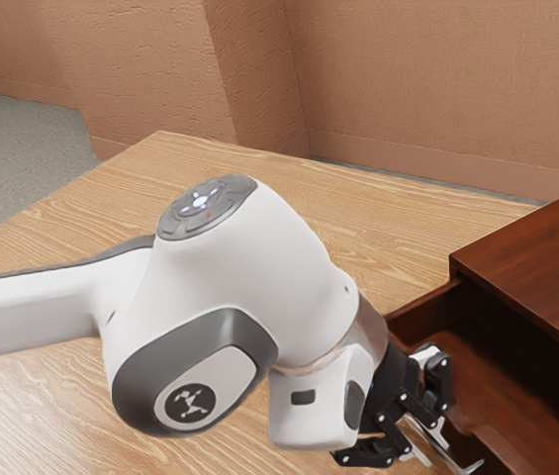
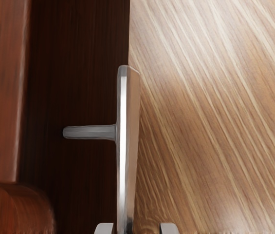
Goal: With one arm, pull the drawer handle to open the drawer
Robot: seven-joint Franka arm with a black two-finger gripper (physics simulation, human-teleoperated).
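In the exterior view the white arm point(image 1: 210, 317) comes in from 9 o'clock and lies low across the pale wood table point(image 1: 111, 198), its bulky last links covering the middle. A grey floor point(image 1: 12, 139) shows at 10 o'clock and a brown wall point(image 1: 408, 69) runs from 12 to 2. At 5 o'clock the black gripper point(image 1: 413, 421) hangs from the arm's end and reaches toward 3 o'clock, set around the handle point(image 1: 439, 447), a slim metal bar near the lower edge. Just past it, from 3 to 5 o'clock, stands the dark red-brown cabinet point(image 1: 536, 257). The drawer point(image 1: 427, 317) sits under the cabinet's top, and its front stands out a little toward the arm. In the wrist view the bar runs straight away from the hand, parallel to the dark drawer front and held off it by a short round post point(image 2: 88, 132). The two fingertips point(image 2: 104, 227) straddle the bar. The one on the drawer side is almost against it, the one on the table side stands clear with a gap, so the jaws are parted and not clamped.
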